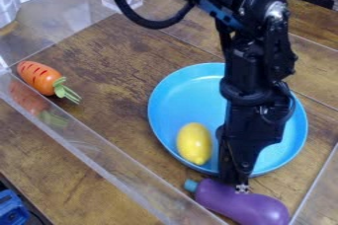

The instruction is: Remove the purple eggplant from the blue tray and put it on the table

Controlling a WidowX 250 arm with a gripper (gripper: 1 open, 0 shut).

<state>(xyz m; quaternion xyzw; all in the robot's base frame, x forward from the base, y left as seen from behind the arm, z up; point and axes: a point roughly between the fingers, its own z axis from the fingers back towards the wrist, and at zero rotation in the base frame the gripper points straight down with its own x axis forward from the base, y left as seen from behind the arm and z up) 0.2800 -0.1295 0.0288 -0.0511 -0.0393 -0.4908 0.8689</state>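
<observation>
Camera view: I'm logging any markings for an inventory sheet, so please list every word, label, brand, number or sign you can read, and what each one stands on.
No readable text anywhere: none on the blue tray, the purple eggplant, the yellow lemon or the orange carrot. Any small print on the dark gripper would be too blurred to read.

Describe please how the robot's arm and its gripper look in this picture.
The arm is black, built of dark segments and joints, and a thick black cable loops out at its upper left. The gripper at the lower end is dark too, with narrow fingers; its finer details are lost in shadow. I can read no markings.
</observation>
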